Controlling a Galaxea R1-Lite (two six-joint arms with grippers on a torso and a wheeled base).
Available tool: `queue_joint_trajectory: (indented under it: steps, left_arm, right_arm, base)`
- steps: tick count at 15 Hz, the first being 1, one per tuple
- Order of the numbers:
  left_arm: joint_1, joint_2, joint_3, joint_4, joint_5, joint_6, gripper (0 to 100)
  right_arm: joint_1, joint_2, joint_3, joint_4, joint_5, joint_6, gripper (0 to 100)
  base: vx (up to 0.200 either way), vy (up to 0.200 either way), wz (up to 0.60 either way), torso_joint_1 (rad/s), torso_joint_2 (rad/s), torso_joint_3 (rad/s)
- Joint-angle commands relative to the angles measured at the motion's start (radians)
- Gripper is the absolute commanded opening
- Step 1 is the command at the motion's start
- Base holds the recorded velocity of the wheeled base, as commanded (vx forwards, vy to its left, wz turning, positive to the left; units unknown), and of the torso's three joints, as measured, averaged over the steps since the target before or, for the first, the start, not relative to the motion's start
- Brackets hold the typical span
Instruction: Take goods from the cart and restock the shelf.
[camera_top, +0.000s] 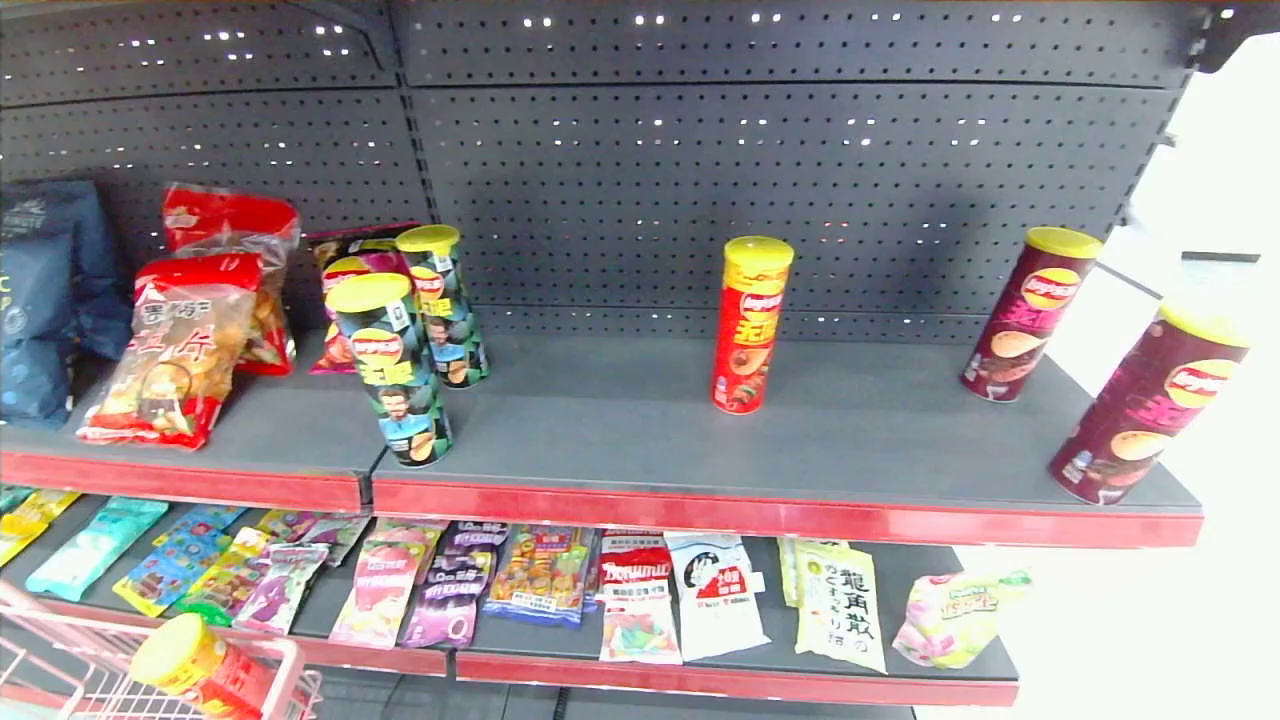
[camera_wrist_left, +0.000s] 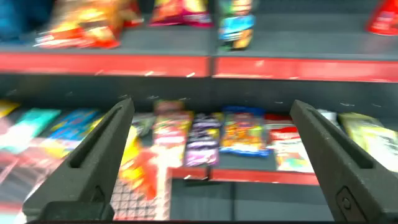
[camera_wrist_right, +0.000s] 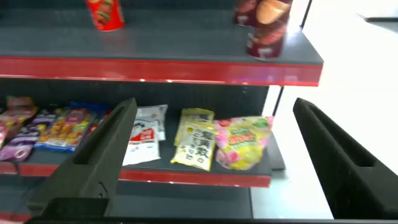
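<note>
Both spread wide, left gripper (camera_wrist_left: 211, 106) and right gripper (camera_wrist_right: 214, 102) face the shelf (camera_top: 780, 520).

Shelf (camera_top: 850, 430) grey w/ red edge; mid can (camera_top: 748, 325) red, yellow lid; rt-end can (camera_top: 1150, 405) maroon.

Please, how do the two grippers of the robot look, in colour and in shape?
Both the left gripper and the right gripper have two matte black fingers. These are broad at the base and narrow toward the tips, and each has a long recessed groove along it.
</note>
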Motion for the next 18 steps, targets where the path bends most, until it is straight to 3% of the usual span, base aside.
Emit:
queue_joint_trajectory:
  steps: [1, 10, 18]
  left_arm:
    - [0.000, 0.000, 0.000, 0.000, 0.001, -0.001, 100]
    - [0.000, 0.000, 0.000, 0.001, 0.001, -0.001, 100]
    - [0.000, 0.000, 0.000, 0.001, 0.000, -0.007, 100]
  right_arm:
    - [0.000, 0.001, 0.000, 0.001, 0.000, 0.000, 100]
    - [0.000, 0.001, 0.000, 0.001, 0.000, 0.001, 100]
    - [0.000, 0.001, 0.002, 0.001, 0.000, 0.001, 100]
  base:
    - [0.000, 0.000, 0.60, 0.002, 0.00, 0.002]
    - [0.000, 0.000, 0.60, 0.003, 0.00, 0.002]
    - [0.000, 0.000, 0.00, -0.075, 0.18, 0.098]
